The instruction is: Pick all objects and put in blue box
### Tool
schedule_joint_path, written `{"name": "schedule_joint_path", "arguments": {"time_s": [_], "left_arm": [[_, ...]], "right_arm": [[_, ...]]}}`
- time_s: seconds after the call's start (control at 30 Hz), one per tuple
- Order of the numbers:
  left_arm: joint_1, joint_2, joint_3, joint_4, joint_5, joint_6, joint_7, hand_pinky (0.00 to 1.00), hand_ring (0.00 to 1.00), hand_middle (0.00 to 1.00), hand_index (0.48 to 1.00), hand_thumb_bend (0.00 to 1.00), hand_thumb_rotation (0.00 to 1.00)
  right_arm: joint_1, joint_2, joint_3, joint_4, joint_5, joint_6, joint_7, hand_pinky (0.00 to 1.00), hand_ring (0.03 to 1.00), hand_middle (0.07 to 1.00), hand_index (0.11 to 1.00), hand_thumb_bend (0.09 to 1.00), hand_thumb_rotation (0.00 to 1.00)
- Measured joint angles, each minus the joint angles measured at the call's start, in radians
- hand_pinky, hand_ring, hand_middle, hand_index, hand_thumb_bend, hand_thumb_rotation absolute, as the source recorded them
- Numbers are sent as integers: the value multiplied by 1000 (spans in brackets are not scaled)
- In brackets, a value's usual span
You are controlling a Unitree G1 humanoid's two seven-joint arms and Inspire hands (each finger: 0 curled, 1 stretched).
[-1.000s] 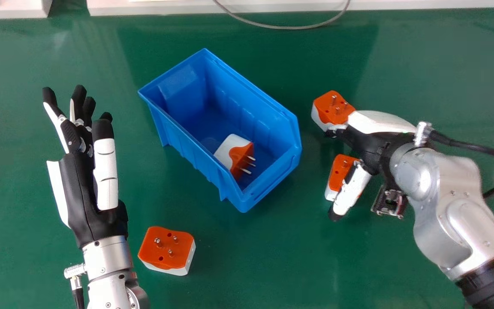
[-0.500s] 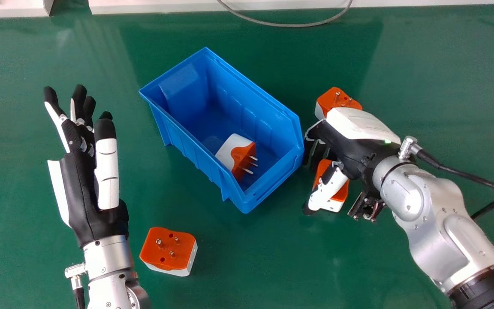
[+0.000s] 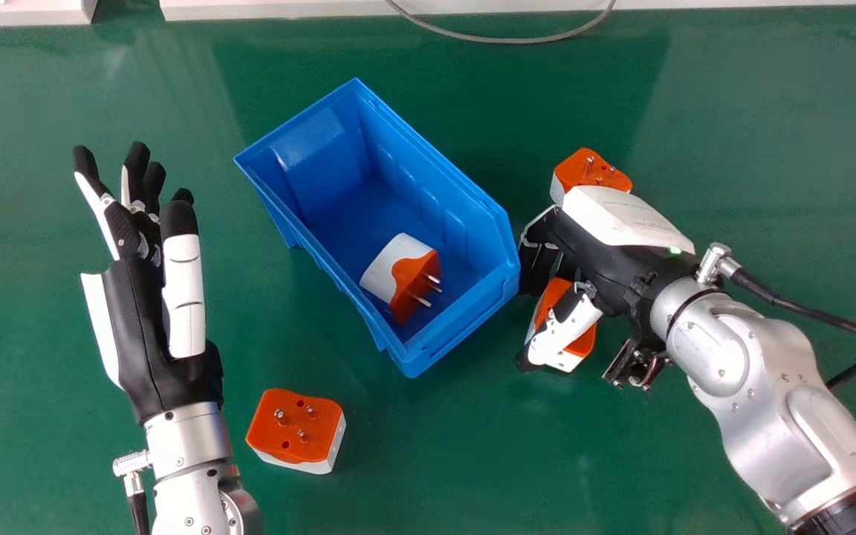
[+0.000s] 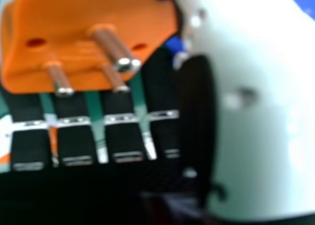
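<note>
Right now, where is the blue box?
In the head view, the blue box is on the green table, between the robot's left hand and its right hand, nearer the right one, with one plug inside.

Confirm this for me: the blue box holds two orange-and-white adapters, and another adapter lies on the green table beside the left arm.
No. In the head view, the blue box holds one orange-and-white adapter, not two; another adapter does lie on the green table beside the left arm.
</note>
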State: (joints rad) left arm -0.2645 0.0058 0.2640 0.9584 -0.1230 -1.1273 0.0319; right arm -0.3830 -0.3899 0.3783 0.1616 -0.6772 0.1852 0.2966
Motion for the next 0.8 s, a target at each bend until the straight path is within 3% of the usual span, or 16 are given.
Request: {"name": "schedule_joint_path", "arguments": {"time_s": [0.37, 0.8], "left_arm": [[-6, 2, 0, 2, 7, 0, 18, 889, 950, 958, 965, 723, 839], [-6, 1, -3, 0, 5, 1, 14, 898, 957, 964, 968, 751, 823]], "right_arm": [[49, -24, -97, -178, 23, 15, -16, 372, 382, 479, 510, 516, 0], [91, -42, -193, -340, 18, -7, -87, 372, 381, 471, 521, 514, 0]]}}
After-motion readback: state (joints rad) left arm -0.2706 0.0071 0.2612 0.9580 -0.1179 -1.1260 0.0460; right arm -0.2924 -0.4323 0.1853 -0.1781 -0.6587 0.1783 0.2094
